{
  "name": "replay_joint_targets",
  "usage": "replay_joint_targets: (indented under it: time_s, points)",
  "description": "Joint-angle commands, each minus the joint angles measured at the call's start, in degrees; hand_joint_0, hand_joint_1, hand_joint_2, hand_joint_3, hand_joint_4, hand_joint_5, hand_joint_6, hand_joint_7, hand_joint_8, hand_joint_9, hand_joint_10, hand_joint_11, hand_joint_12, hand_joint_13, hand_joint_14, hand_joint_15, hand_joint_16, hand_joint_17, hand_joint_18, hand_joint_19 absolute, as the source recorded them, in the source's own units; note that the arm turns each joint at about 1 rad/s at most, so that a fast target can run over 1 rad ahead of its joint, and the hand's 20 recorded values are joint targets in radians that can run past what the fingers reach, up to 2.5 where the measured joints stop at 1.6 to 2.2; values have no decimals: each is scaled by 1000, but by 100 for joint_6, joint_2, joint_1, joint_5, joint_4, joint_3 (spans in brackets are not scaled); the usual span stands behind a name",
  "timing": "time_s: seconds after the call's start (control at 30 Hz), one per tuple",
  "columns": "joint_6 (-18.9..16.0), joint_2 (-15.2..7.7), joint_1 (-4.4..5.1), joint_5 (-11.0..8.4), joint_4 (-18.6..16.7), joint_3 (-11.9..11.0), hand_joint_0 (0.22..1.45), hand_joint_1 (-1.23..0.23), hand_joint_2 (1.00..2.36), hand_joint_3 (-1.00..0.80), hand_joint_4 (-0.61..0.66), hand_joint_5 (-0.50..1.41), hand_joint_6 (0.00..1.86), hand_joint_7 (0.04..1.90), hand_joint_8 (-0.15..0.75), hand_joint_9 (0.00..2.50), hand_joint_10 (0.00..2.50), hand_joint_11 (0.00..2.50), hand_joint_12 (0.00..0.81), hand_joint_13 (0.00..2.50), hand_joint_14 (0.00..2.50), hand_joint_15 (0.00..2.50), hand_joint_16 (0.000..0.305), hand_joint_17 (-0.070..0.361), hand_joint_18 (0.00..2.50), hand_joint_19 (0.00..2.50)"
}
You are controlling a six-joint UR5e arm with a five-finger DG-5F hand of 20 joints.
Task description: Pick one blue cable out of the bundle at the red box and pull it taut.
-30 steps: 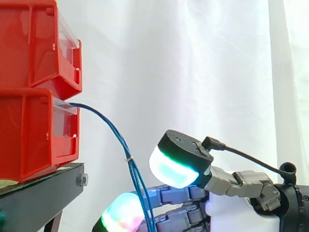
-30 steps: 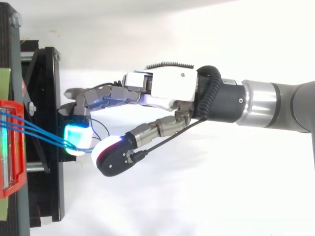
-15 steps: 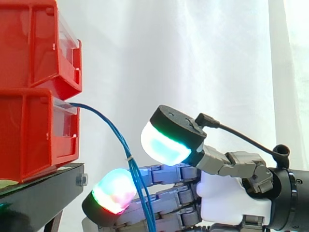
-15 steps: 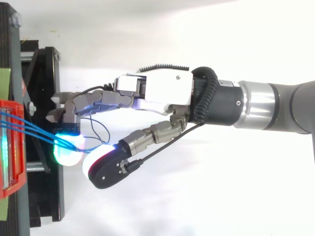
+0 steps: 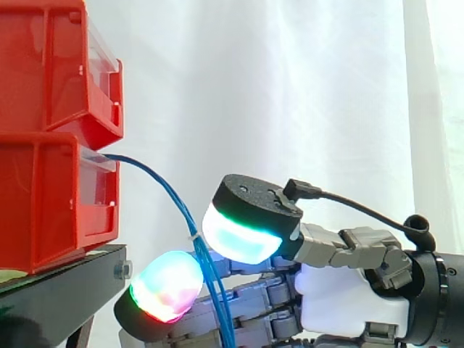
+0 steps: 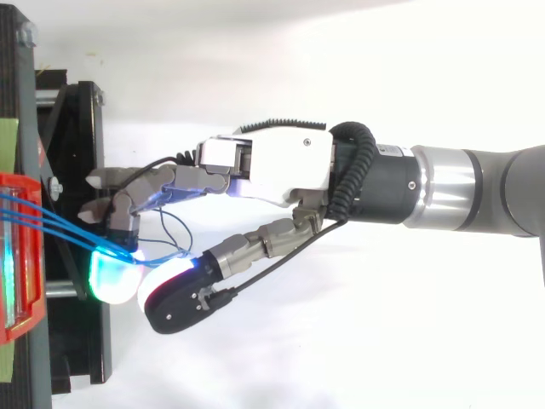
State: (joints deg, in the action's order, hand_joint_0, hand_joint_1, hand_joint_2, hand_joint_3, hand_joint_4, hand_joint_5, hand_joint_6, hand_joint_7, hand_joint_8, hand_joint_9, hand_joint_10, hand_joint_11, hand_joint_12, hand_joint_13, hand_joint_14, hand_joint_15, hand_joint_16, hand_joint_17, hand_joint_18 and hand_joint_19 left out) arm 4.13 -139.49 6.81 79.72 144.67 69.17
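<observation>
The blue cables [image 5: 216, 312] come out of the front of the lower red bin [image 5: 43, 203], arch out past the front edge of the black stand [image 5: 65, 290] and drop in a slack curve, gathered by a small pale tie [image 5: 193, 236] partway down. From above, separate strands run side by side across the bin and the stand, then draw together just off the stand's front edge, where the hand [image 6: 285, 162] meets them; a thin loop of cable curls on past that point under the fingers [image 6: 136, 192]. The fingers are curled over the bundle, and the thumb [image 6: 255, 243] swings in from the other side. In the side view its pad [image 5: 243, 232], glowing cyan with a green rim, sits just above and beside the cables, while a finger pad [image 5: 167, 286] glowing green, red and white sits on their other side, nearer the stand. The bundle passes between the two pads, so the fingers close round the cables in a pinch; how firmly the pads press cannot be told. A second red bin [image 5: 51, 65] is stacked on top of the lower one. The arm [image 6: 477, 187] reaches in level from the side away from the stand, with the white curtain [image 5: 290, 87] hanging behind everything.
</observation>
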Motion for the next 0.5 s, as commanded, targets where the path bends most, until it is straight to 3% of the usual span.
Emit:
replay_joint_targets:
  time_s: [0.0, 0.13, 0.47]
  points:
    - [0, 0, 4, 0, -9, 0, 601, -630, 1012, -333, 160, -187, 777, 835, 258, 311, 2, 80, 350, 78, 2, 94, 52, 116, 25, 63]
    - [-9, 0, 4, 0, -9, -9, 569, -612, 1003, -447, 188, -185, 763, 824, 263, 313, 1, 75, 355, 80, 2, 92, 52, 117, 20, 68]
    - [-9, 0, -57, 0, 8, -26, 564, -604, 1005, -447, 186, -178, 745, 858, 267, 322, 2, 77, 357, 84, 2, 96, 52, 118, 28, 68]
